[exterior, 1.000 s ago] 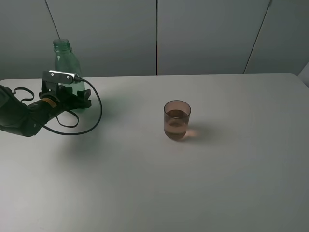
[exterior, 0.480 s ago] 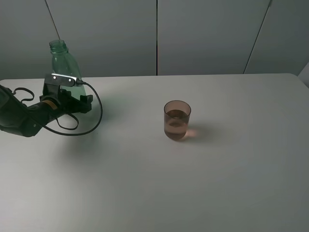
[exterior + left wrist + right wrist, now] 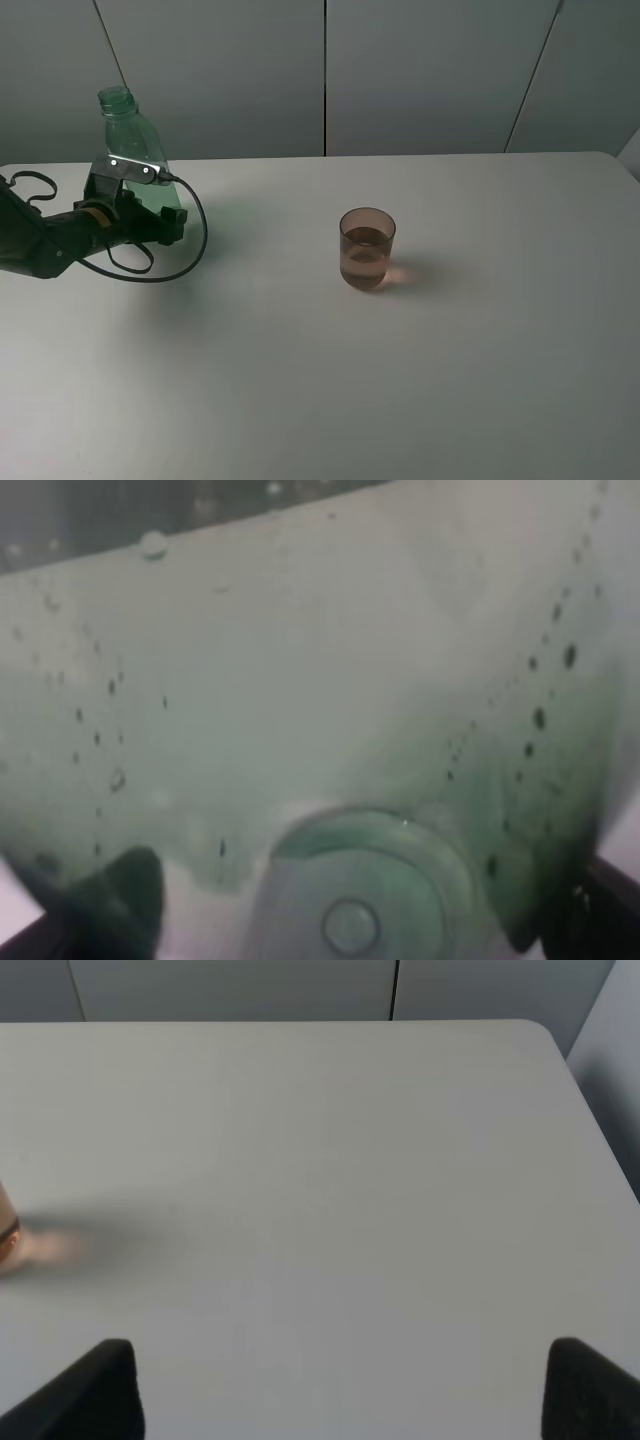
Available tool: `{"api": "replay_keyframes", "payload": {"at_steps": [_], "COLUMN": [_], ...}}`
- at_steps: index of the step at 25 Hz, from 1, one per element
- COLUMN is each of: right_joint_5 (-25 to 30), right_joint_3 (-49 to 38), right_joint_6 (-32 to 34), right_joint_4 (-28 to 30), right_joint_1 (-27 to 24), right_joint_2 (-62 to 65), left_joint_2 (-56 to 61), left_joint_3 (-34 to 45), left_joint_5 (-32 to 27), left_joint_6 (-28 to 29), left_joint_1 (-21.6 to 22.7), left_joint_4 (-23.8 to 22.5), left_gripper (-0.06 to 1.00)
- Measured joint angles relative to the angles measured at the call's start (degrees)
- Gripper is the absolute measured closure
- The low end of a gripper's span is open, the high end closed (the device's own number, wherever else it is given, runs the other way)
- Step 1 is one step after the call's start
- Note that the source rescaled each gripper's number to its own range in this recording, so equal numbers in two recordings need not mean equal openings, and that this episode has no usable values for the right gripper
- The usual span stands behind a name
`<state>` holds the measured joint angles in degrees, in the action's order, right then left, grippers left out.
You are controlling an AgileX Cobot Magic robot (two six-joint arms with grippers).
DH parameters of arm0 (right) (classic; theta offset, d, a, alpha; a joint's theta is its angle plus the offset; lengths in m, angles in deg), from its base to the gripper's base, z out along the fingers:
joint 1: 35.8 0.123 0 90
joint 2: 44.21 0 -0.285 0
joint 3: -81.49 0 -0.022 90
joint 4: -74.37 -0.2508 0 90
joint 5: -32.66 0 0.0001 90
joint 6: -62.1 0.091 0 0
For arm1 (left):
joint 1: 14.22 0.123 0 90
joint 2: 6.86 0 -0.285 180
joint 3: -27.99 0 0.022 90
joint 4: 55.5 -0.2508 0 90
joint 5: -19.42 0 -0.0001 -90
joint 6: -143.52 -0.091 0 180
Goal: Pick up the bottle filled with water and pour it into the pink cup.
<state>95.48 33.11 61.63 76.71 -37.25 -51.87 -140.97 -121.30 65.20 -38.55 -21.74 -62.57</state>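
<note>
The green transparent bottle point(image 3: 128, 140) stands at the table's far left, its capless neck leaning a little to the left. My left gripper point(image 3: 160, 216) is at its lower body, open, with the fingers spread on either side. Up close, the bottle point(image 3: 320, 680) fills the left wrist view, its wall dotted with droplets, and one dark fingertip point(image 3: 125, 890) shows at each lower corner. The pink cup point(image 3: 367, 248) stands upright mid-table with some liquid in it. Only its edge point(image 3: 5, 1232) shows in the right wrist view. My right gripper point(image 3: 345, 1400) is open over bare table.
A black cable point(image 3: 180, 262) loops from the left wrist onto the table in front of the bottle. The grey table point(image 3: 400, 380) ends at a rounded far right corner point(image 3: 545, 1030). Grey wall panels stand behind it.
My left gripper's fingers have spread apart around the bottle. The bottle's neck has shifted left and leans more. The left arm has drawn back slightly to the left.
</note>
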Motion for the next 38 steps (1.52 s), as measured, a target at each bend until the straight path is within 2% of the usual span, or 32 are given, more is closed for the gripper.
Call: {"api": "replay_keyframes", "payload": {"at_steps": [8,11,18,20,24,32,35,38], "right_joint_5": [0.0,0.0,0.0,0.0,0.0,0.0,0.0,0.0], "right_joint_3": [0.0,0.0,0.0,0.0,0.0,0.0,0.0,0.0], "right_joint_6": [0.0,0.0,0.0,0.0,0.0,0.0,0.0,0.0], "right_joint_4": [0.0,0.0,0.0,0.0,0.0,0.0,0.0,0.0], "right_joint_1": [0.0,0.0,0.0,0.0,0.0,0.0,0.0,0.0], "right_joint_2": [0.0,0.0,0.0,0.0,0.0,0.0,0.0,0.0], "left_joint_2": [5.2,9.3,29.3,36.1,50.8,76.4,85.6,95.7], "left_joint_3": [7.0,9.2,7.9,6.5,4.3,3.0,4.5,7.7], "left_joint_5": [-4.2,-10.5,-49.0,-56.6,-68.0,-101.9,-108.0,-109.1], "left_joint_6": [0.0,0.1,2.4,3.9,4.7,0.6,-0.6,-0.9], "left_joint_1": [0.0,0.0,0.0,0.0,0.0,0.0,0.0,0.0], "left_joint_4": [2.2,2.6,2.7,3.5,6.2,7.1,7.4,9.8], "left_gripper": [-0.03,-0.03,-0.05,-0.05,-0.05,-0.05,-0.05,-0.05]}}
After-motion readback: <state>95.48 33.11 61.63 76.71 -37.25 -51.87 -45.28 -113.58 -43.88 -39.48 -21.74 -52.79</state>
